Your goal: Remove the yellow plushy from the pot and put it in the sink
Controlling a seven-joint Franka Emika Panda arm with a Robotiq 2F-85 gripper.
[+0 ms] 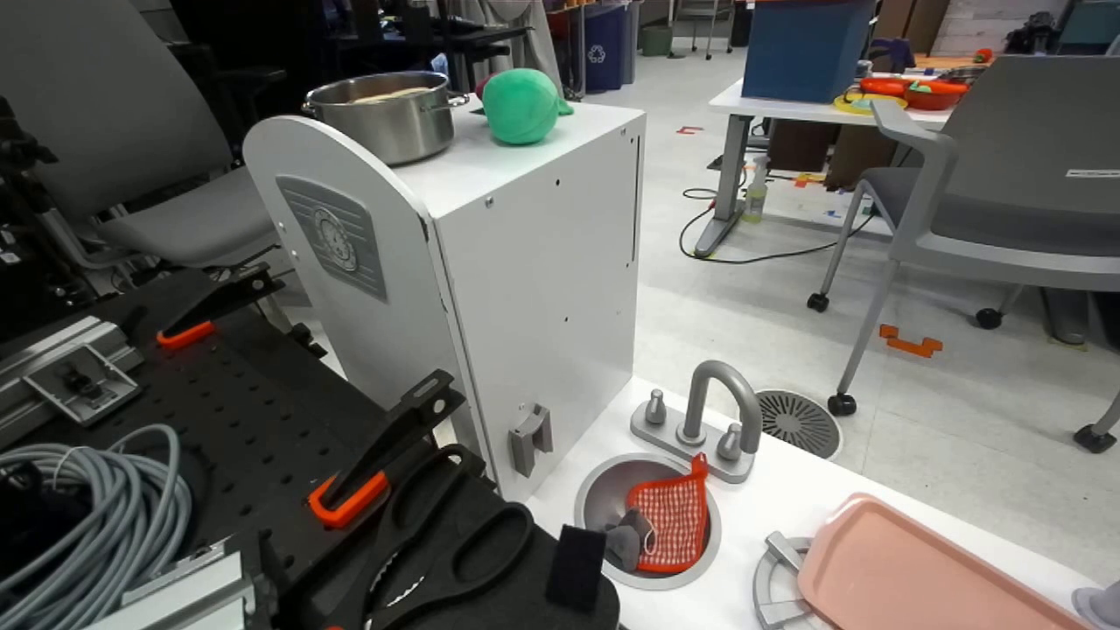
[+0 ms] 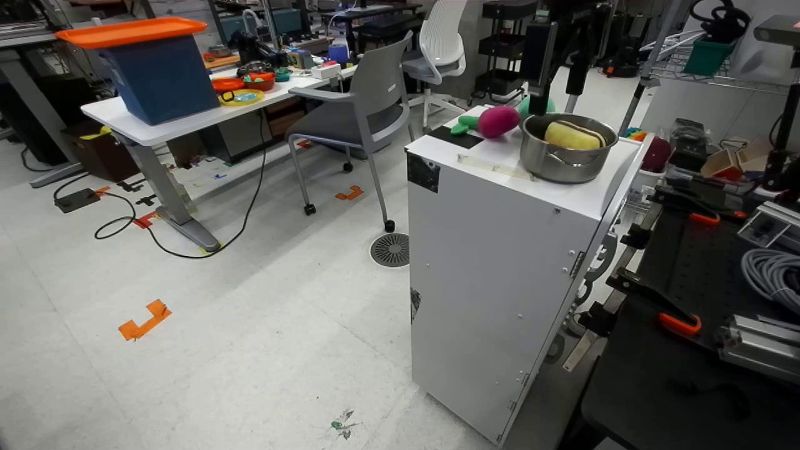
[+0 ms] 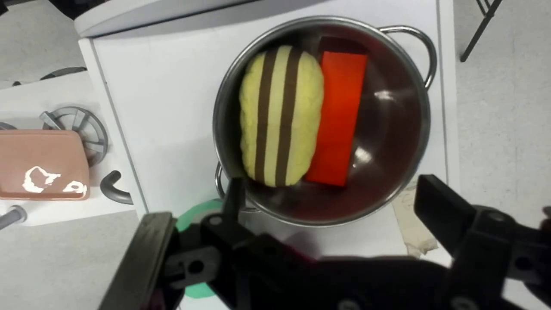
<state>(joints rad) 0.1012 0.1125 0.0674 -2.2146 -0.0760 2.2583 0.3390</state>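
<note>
Gripper (image 3: 330,193), fingers spread wide and holding nothing, seen at the side of the pot (image 3: 389,120) away from the curved panel (image 1: 398,206) of the white bench (image 3: 163,120). Yellow plushy (image 3: 282,116), lying inside the pot, in the half toward the sink (image 1: 604,490). Its long axis runs roughly parallel to the bench edge farthest from the sink: one rounded end points to the panel edge, the other to the edge opposite, and two brown stripes follow the same line. Which end is the front cannot be told. A red block (image 3: 338,120) lies just beside it; whether they touch is unclear.

The pot stands near the bench corner where the panel edge meets the edge farthest from the sink. A green toy (image 1: 521,105) and a magenta toy (image 2: 499,122) lie near it, toward the edge opposite the panel. On the panel, a grey plate (image 1: 363,249) bears a round dial (image 1: 334,238), its marks too small to read.

Beyond the bench edge on the sink side, a lower counter (image 1: 787,499) carries the sink, which contains a red checked cloth (image 1: 672,516) and a grey piece (image 1: 624,541); an arched faucet (image 1: 697,407) stands just beside its rim. Farther off, a chair (image 1: 1024,149) shows a white label (image 1: 1094,173), illegible here, and a blue bin (image 1: 610,74) the three-arrow recycling sign (image 1: 597,54).
</note>
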